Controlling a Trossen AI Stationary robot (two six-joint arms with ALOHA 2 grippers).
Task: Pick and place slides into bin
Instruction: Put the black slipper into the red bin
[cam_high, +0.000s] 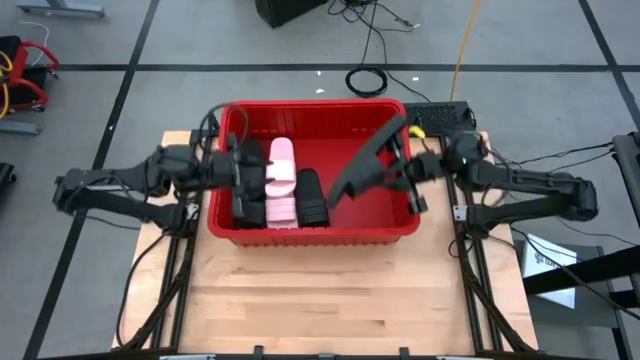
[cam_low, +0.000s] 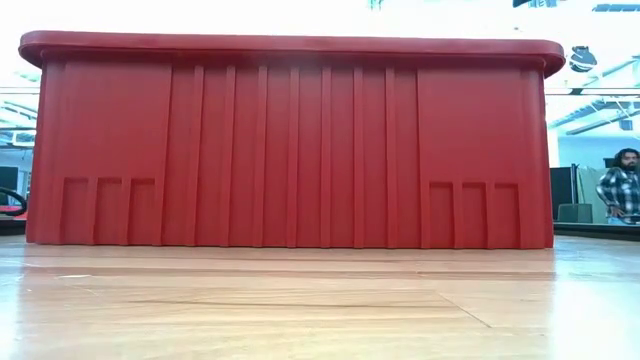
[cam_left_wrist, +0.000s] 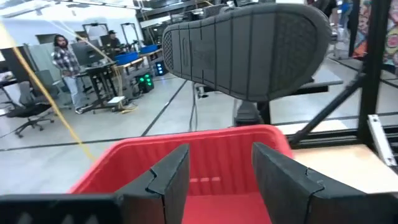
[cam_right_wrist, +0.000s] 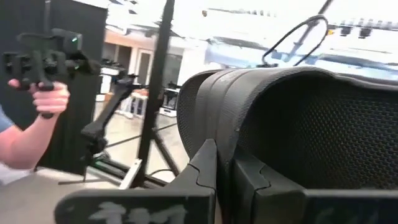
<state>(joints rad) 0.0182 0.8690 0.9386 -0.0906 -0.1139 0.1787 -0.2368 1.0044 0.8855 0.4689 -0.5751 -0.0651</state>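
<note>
The bin (cam_high: 395, 232) sits across the middle of the table (cam_high: 330, 300), its long sides running left to right between my two arms, and everything I care about now hangs over it or lies inside it. Three slides rest on its floor toward my left half: a black one (cam_high: 249, 195) nearest my left arm, a pale pink one (cam_high: 282, 182) beside it, another black one (cam_high: 311, 198) touching the pink one's other side – all with their long axes running across the bin's short way.

The slide that matters is the black slide (cam_high: 366, 160) in my right gripper (cam_high: 408, 168). My jaws are pinched fully together on its edge, and it sticks out from my fingertips toward the bin's centre, raised above the open right half, its long axis slanting from my gripper toward the near wall. From my right wrist its strap fills the view just past my fingers (cam_right_wrist: 205, 171); my left wrist sees its ribbed sole tilted up above the far rim.

So the drop spot lies directly beneath the shoe – bare red floor, apart from the three already down. I judge that letting go here lands it inside.

My left gripper (cam_high: 240, 175) hovers over the bin's left end, fingers partly open, holding nothing
</note>
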